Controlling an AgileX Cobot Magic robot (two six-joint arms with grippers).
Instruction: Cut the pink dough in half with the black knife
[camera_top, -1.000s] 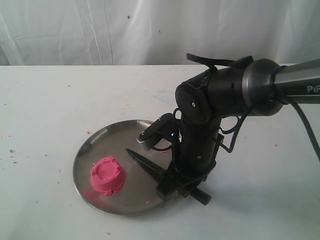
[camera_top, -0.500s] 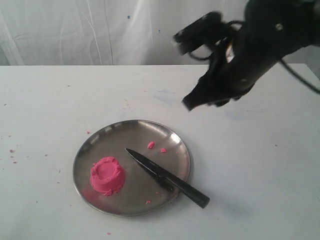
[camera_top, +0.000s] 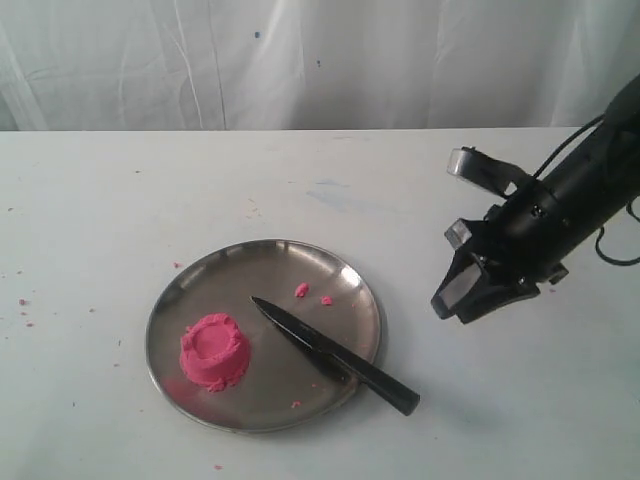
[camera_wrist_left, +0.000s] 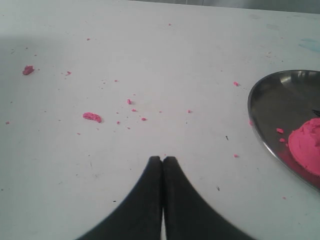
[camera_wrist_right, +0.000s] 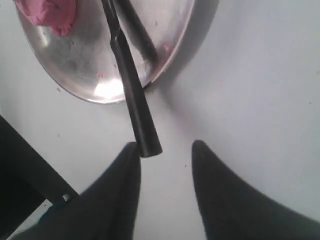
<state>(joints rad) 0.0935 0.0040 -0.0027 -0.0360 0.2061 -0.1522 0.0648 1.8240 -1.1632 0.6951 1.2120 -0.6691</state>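
The right fingers (camera_wrist_right: 215, 185) stand apart and empty above the bench (camera_top: 120, 200), near the steel plate (camera_top: 250, 255), touching nothing. The left fingers (camera_wrist_left: 150, 200) are pressed together with nothing between them. The black knife (camera_top: 335, 355) lies with its blade on the plate and its handle over the rim. The pink dough (camera_top: 214, 350) sits whole on the plate beside the blade.
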